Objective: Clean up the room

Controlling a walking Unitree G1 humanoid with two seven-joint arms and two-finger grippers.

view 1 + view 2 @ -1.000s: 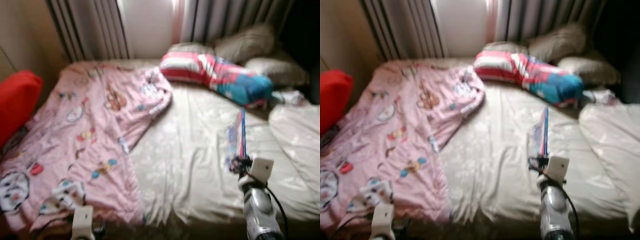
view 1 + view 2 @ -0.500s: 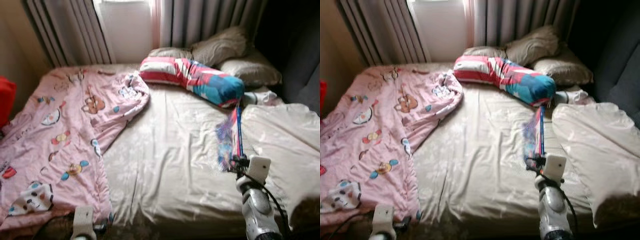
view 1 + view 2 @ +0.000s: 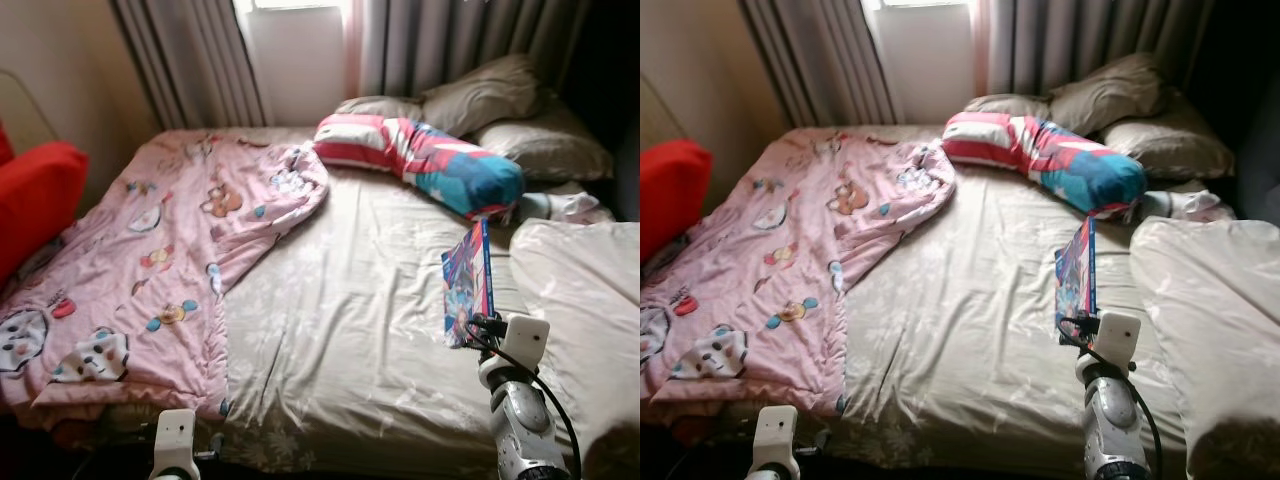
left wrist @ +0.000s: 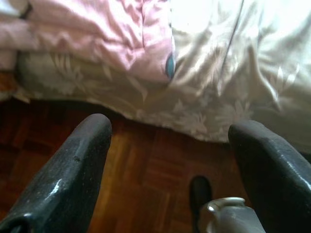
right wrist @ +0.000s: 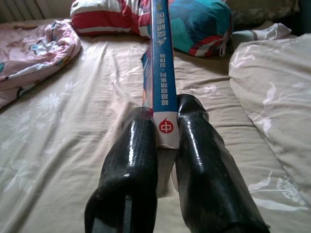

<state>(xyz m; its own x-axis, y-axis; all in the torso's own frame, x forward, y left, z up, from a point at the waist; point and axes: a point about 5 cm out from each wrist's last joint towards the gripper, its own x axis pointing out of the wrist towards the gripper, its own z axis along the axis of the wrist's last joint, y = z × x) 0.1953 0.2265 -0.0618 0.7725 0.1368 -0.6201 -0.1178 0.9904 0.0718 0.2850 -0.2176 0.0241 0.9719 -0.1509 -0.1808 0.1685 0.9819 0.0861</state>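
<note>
My right gripper [image 5: 165, 127] is shut on a thin book with a blue spine [image 5: 159, 63], held upright over the right side of the bed. From the head camera the book [image 3: 468, 283] shows a colourful cover above my right wrist [image 3: 515, 345]. My left gripper [image 4: 170, 141] stands open low at the bed's near edge, above the wooden floor [image 4: 141, 179], nothing between its fingers. A pink cartoon-print blanket [image 3: 160, 260] lies spread over the bed's left half.
A beige sheet [image 3: 350, 300] covers the bed. A striped red, white and blue bolster [image 3: 420, 160] and several grey pillows [image 3: 490, 95] lie at the head. A pale duvet [image 3: 590, 290] is bunched at the right. A red cushion [image 3: 35, 200] sits at far left. Curtains [image 3: 200, 60] hang behind.
The camera has swung back to the left and sharpened. The book stays in my right gripper, now standing more squarely upright with its cover showing.
</note>
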